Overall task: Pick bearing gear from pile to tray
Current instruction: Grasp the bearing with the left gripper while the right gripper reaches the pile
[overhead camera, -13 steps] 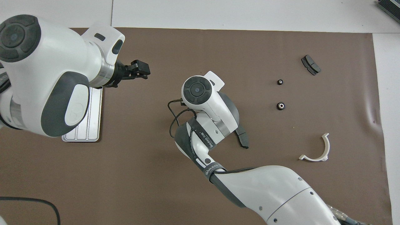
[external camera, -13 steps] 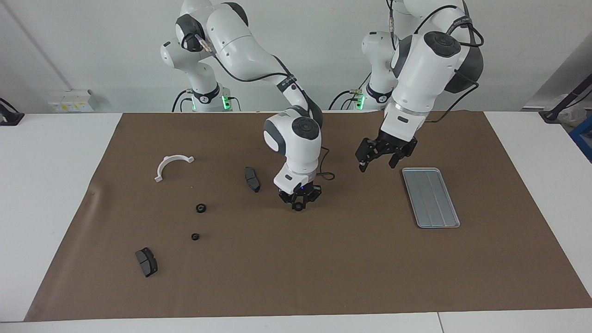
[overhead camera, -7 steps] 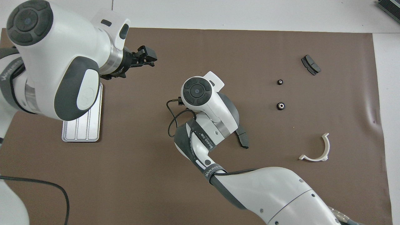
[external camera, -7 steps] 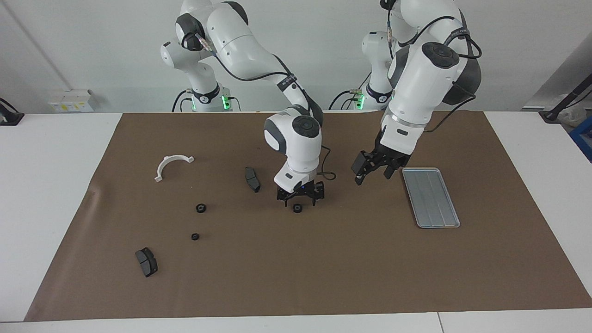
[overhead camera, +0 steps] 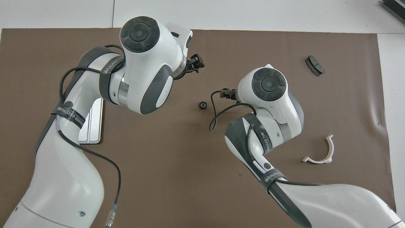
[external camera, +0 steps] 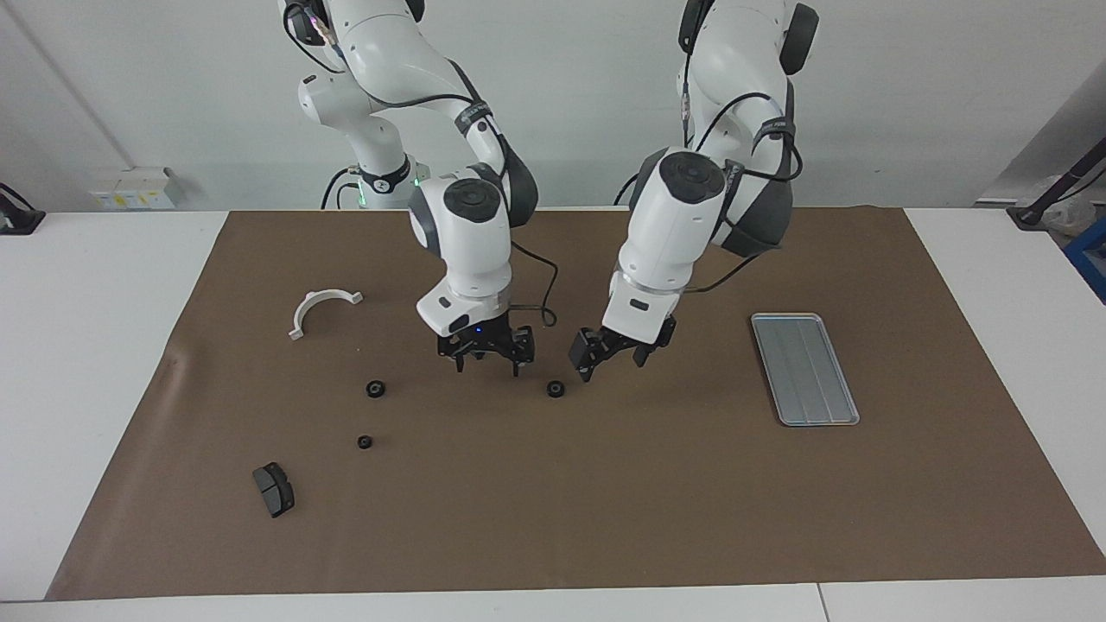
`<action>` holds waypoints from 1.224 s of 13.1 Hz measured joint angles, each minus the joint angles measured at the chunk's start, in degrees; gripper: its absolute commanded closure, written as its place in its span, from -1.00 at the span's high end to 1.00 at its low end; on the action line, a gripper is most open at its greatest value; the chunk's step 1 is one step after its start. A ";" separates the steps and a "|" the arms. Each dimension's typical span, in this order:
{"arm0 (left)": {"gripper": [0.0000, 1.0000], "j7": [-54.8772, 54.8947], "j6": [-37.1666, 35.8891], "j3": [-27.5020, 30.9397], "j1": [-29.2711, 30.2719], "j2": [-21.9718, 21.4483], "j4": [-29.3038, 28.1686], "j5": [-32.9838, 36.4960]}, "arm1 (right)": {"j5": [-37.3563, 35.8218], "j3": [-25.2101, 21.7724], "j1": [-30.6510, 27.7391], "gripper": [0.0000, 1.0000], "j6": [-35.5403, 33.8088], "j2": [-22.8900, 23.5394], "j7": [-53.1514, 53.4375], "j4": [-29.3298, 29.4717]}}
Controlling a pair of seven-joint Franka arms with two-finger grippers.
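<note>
- Nearest the robots, both arms bend down from their bases over the middle of the brown mat [external camera: 605, 518] that covers the white tabletop [external camera: 95, 363].
- The right pincer [external camera: 486, 356] hangs low over the mat, fingers pointing down and spread apart with nothing between them; in the overhead view it is almost wholly hidden under its own wrist.
- The left pincer [external camera: 612, 356] hangs tilted over the mat just beside one black gear [external camera: 556, 389], which lies free between the two pincers; its fingers stand apart and empty.
- The left arm's elbow covers part of the tray [overhead camera: 91, 125] in the overhead view; in the facing view the silver tray [external camera: 804, 369] lies in full sight toward the left arm's end of the mat, nothing on it.
- The white half-ring [external camera: 322, 309] lies toward the right arm's end, nearer to the robots than the pincers.
- Farther from the robots, two more black gears [external camera: 374, 389] [external camera: 365, 442] lie well apart from the free one; both are hidden by the right arm in the overhead view.
- Farthest out lies a dark grey pad [external camera: 274, 489], alone near the mat's corner at the right arm's end.
</note>
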 measured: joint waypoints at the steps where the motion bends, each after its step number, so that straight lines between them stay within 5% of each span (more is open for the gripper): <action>1: 1.00 -0.14 0.18 -0.05 -0.74 1.56 1.12 0.69 | 0.00 0.01 -1.66 1.00 0.36 -0.74 -2.36 -1.30; 5: 1.00 -0.60 2.97 -0.12 -4.78 4.78 0.49 3.16 | 0.27 0.01 -8.16 1.00 2.01 -1.01 -14.11 -4.04; 8: 1.00 -0.60 9.46 -0.13 -5.79 4.65 -5.08 3.77 | 1.14 0.02 -12.09 1.00 5.46 -1.08 -21.75 -7.54; 16: 1.00 -0.52 14.97 -0.17 -7.74 4.43 -12.37 6.86 | 1.14 0.14 -14.19 1.00 11.01 -1.13 -26.00 -14.58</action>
